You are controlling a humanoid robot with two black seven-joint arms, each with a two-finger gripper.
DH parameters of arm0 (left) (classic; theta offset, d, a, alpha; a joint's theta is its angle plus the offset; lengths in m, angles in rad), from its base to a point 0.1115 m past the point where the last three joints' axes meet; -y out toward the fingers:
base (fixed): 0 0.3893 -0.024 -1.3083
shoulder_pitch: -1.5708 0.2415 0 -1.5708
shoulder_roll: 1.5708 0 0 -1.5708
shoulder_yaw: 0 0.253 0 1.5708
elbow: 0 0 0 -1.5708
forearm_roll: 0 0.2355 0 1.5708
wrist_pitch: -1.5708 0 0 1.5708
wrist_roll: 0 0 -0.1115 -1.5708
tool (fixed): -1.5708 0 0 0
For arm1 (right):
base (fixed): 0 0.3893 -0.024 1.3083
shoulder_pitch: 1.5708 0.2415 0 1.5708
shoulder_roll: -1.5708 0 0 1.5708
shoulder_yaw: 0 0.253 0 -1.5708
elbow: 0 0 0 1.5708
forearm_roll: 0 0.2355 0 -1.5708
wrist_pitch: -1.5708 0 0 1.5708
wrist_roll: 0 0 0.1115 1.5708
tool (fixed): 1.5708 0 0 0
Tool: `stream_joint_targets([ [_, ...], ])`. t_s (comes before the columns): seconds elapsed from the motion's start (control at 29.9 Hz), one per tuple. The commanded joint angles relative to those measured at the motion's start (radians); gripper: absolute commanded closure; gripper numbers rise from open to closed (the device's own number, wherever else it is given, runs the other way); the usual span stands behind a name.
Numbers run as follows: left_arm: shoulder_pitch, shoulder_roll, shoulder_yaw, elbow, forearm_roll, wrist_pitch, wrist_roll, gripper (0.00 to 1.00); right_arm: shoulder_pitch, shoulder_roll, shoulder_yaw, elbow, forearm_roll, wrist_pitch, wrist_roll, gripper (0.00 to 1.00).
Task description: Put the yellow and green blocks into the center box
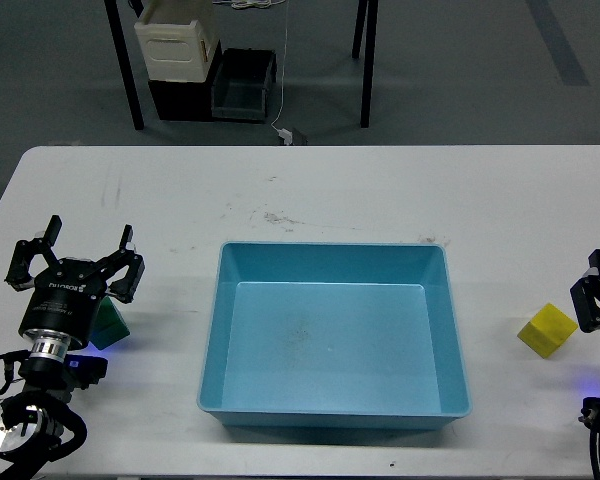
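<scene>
The center box (212,340), a shallow light-blue tray, sits in the middle of the white table with nothing in it. Left of it my left gripper (77,252) points forward over the table with its fingers (126,270) spread open. The green block (110,328) shows as a dark green corner just under the gripper's body, mostly hidden by it. The yellow block (548,330) lies on the table right of the box. My right gripper (594,296) is cut off by the right edge, just right of the yellow block; only a dark finger part and some of the wrist show.
The white table (310,190) runs across the whole view. Beyond its far edge, on the floor, stand a cream bin (175,40) and a black bin (242,85) between dark table legs (125,70).
</scene>
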Motion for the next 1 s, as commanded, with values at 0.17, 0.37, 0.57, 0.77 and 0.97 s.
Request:
stream_joint_targets([
  [0.17, 0.000, -0.001, -0.001, -0.001, 0.001, 0.000, -0.031, 0.00, 0.000, 0.001, 0.005, -0.001, 0.000, 0.001, 0.007, 0.00],
  [0.37, 0.002, -0.001, -0.001, -0.001, 0.001, 0.000, -0.041, 0.00, 0.026, -0.031, 0.016, -0.050, -0.073, 0.045, 0.010, 0.00],
  [0.57, 0.002, -0.001, 0.000, 0.001, 0.001, 0.000, -0.041, 0.00, 0.104, -0.139, 0.057, -0.070, -0.368, 0.044, 0.015, 0.00],
  [0.77, 0.005, -0.002, 0.000, 0.002, 0.001, 0.000, -0.041, 0.00, 0.209, -0.302, 0.072, -0.066, -0.711, -0.004, 0.015, 0.00],
  [0.97, 0.005, -0.019, 0.000, 0.009, 0.001, 0.000, -0.041, 0.00, 0.372, -0.437, 0.050, -0.069, -1.147, -0.038, 0.017, 0.01],
])
